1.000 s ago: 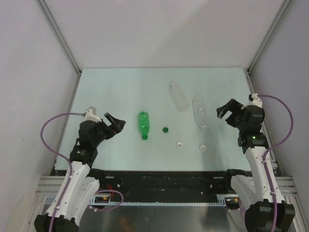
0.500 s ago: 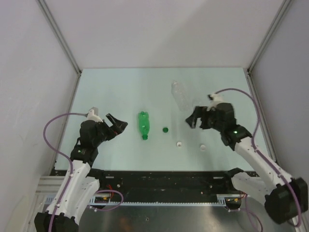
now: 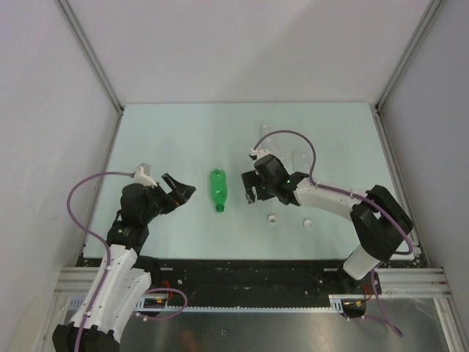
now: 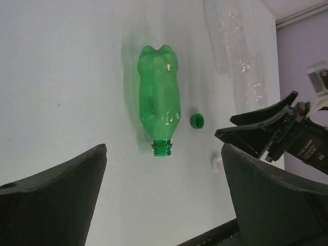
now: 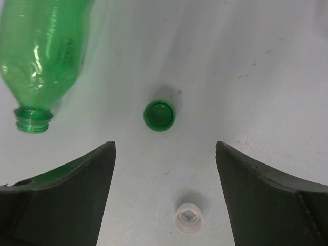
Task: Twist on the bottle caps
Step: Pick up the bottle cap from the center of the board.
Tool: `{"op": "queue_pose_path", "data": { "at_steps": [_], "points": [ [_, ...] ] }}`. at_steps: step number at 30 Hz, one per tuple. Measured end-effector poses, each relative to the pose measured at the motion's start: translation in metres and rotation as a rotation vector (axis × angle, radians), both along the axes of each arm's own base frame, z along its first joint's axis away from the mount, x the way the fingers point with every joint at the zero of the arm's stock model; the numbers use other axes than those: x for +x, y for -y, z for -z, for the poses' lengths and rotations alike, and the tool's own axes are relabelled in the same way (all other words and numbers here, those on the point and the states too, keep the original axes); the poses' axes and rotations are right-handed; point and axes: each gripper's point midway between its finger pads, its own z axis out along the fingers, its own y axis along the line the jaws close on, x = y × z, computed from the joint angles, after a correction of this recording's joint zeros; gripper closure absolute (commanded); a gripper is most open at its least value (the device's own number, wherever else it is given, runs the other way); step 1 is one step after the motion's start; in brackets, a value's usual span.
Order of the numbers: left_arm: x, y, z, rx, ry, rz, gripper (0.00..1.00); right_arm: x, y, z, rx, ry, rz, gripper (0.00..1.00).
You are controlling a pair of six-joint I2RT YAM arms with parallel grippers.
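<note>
**Green bottle**: lay on its side near the middle of the table, with its open neck toward the near edge and no cap on it.

**Green cap**: sat open side up just right of that neck, touching nothing.

**First white cap** and **second white cap**: lay closer to the near edge, right of the green cap and apart from each other.

**First clear bottle** and **second clear bottle**: lay side by side toward the far right of the table.

**Right fingers**: were spread wide above the green cap, one on each side, pinching nothing.

**Left fingers**: were spread wide and empty, left of the green bottle and aimed at it.

**Step judged:** pickup of the green cap.

**Handling notes:**
- The cap should be centred between the right fingers before they descend, because a cap this light would likely skid if one finger met it first.
- The squeeze on the rim should be modest.
- The cap faced up, so it would need turning to meet the neck squarely.
- The bottle looked free to roll, so the left fingers would do best to clamp its body close to the neck before any threading.
</note>
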Motion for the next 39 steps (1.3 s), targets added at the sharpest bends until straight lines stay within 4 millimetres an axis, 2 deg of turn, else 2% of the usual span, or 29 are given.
{"op": "queue_pose_path", "data": {
  "at_steps": [2,10,18,22,31,37,39],
  "points": [
    [0.000,0.000,0.000,0.000,0.001,0.000,0.00,0.001,0.000,0.009,-0.015,-0.016,0.005,0.20],
    [0.002,0.001,0.011,0.004,-0.045,0.001,0.00,0.007,0.003,0.034,-0.032,-0.064,0.060,0.43],
    [0.001,0.003,0.019,0.006,-0.072,0.012,0.01,0.021,0.005,0.055,0.018,-0.127,0.109,0.54],
    [0.000,0.005,0.019,0.001,-0.075,0.014,0.00,0.024,-0.002,0.056,0.049,-0.132,0.104,0.61],
    [-0.002,0.008,0.019,-0.003,-0.076,0.028,0.00,0.026,-0.015,0.058,0.097,-0.146,0.080,0.97],
    [-0.006,0.017,0.014,-0.023,-0.066,0.069,0.01,0.023,-0.015,0.057,0.105,-0.164,0.070,1.00],
    [-0.007,0.024,0.009,-0.040,-0.051,0.097,0.01,0.021,-0.016,0.051,0.119,-0.170,0.060,1.00]
  ]
}}
